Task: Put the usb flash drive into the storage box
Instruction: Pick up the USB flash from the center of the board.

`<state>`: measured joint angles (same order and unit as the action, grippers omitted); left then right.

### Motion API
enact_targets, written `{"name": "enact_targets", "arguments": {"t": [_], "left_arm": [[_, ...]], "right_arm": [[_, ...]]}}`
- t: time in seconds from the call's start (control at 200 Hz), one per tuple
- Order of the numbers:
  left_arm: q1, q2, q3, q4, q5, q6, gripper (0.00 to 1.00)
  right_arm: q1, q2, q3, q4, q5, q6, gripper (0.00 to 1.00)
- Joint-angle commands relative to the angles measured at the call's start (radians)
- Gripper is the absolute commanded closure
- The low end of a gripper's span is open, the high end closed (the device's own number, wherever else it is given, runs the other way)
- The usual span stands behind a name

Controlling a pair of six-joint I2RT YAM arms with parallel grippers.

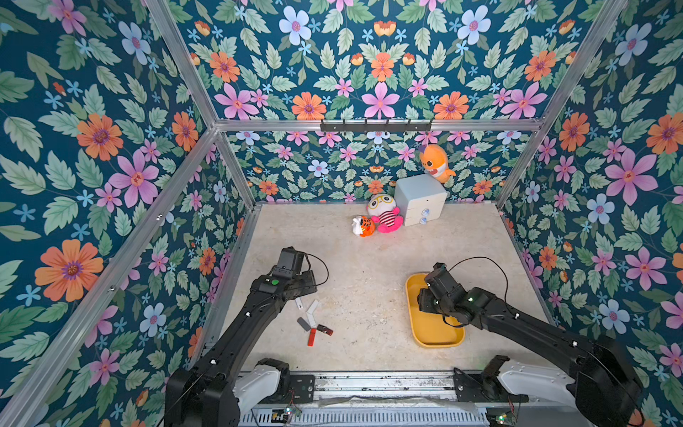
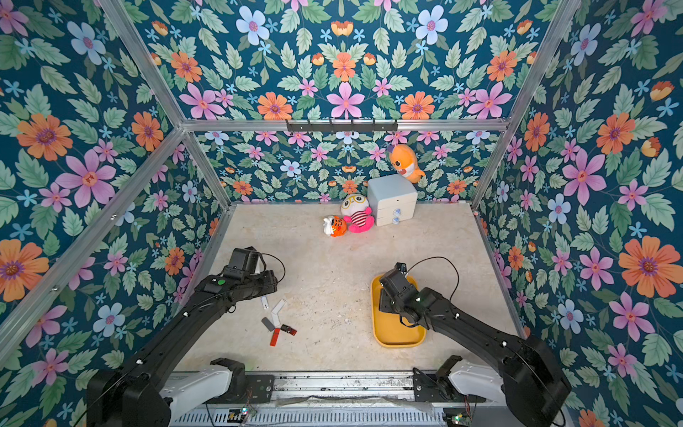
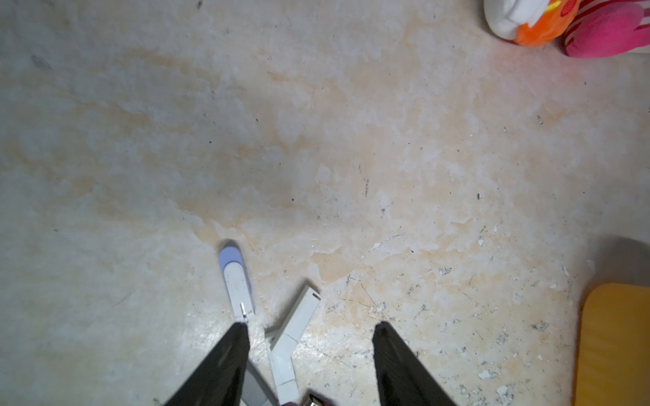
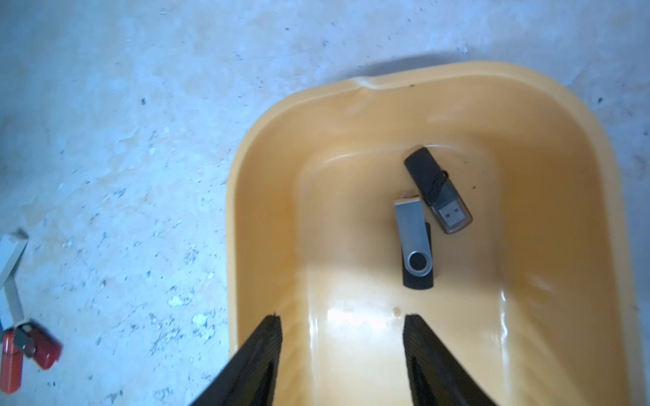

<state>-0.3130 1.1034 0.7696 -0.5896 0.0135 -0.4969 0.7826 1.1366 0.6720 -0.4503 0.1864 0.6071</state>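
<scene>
The right claw (image 4: 342, 318) hangs released, empty, over the yellow storage box (image 4: 246, 182), where two flash drives (image 4: 414, 239) lie. The left claw (image 3: 312, 325), also spread, hovers by a white drive (image 3: 237, 281) on the desk (image 3: 316, 140); best straddle it alone, across its narrow sides.

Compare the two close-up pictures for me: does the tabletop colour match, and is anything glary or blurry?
No match. Right wrist view: the tabletop has a cold blue cast, white glare sits on the floor of the storage box, and the red flash drives at the picture's edge are smeared. Left wrist view: the same tabletop looks warm beige, and the storage box corner is soft. Both top views: evenly lit and sharp.
</scene>
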Motion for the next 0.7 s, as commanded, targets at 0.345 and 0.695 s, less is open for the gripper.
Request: {"name": "enact_targets", "arguments": {"t": [0.345,0.695], "left_arm": [[-0.061,0.243,-0.132,0.194,-0.088,-0.153,0.40],[-0.096,0.300,-0.155,0.225,-0.015,-0.157,0.44]], "right_arm": [[0.116,-0.010,0.008,0.008,0.207,-0.019,0.40],[0.117,0.005,0.011,0.011,0.212,-0.014,0.40]]}}
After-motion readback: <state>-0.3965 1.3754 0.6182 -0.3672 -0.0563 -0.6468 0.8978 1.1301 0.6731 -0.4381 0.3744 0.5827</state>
